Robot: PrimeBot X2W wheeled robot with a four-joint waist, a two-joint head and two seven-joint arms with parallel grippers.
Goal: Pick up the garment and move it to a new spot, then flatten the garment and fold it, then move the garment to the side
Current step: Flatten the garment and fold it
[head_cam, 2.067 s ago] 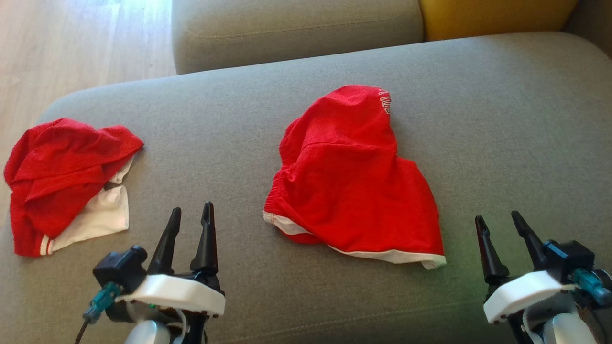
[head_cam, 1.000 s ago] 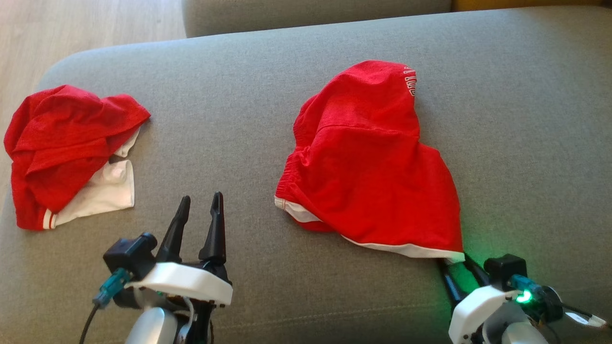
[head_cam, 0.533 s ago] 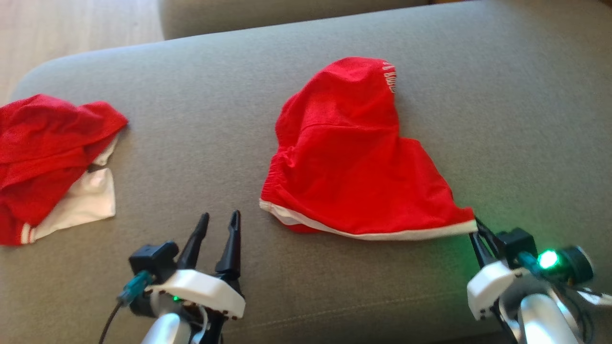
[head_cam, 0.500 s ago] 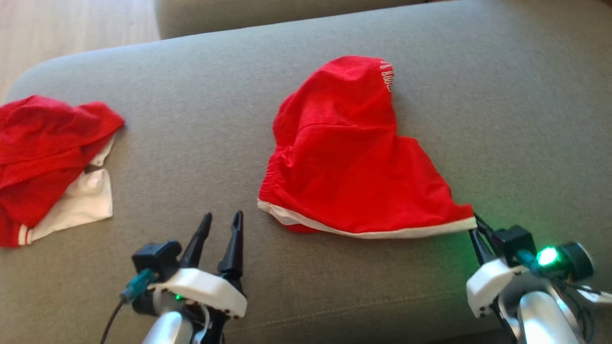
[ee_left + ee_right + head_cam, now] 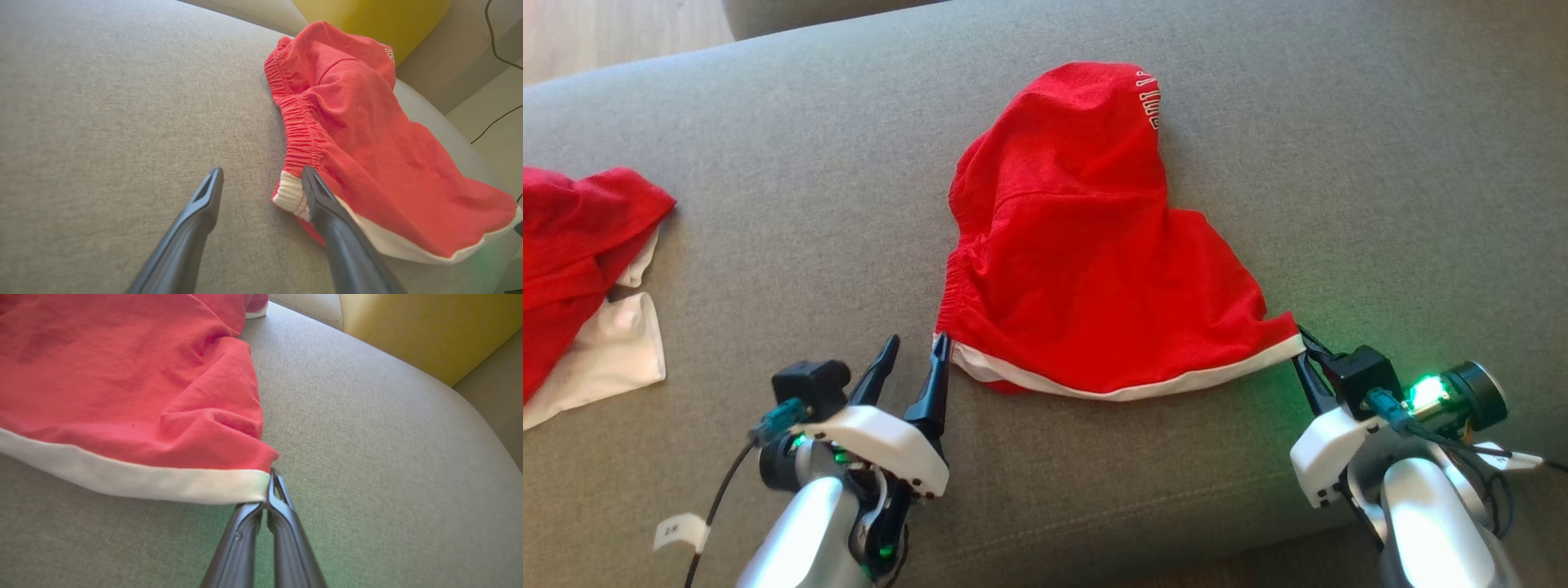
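Red shorts (image 5: 1086,253) with a white hem lie crumpled in the middle of the grey sofa seat (image 5: 809,245). My right gripper (image 5: 1303,347) is shut on the hem's right corner (image 5: 253,486), with the hem slack. My left gripper (image 5: 915,359) stands open at the shorts' left corner. In the left wrist view the left gripper (image 5: 261,175) has one finger (image 5: 322,200) lying over the white band of the shorts (image 5: 367,139) and the other on bare cushion.
A second red and white garment (image 5: 580,269) lies at the seat's left edge. A yellow cushion (image 5: 421,326) rests against the sofa back. Wooden floor (image 5: 621,33) lies beyond the seat at the far left.
The right gripper reached the hem's right corner, shut on it and drew it rightward. The left gripper moved right to the left corner. The camera tilted down and right.
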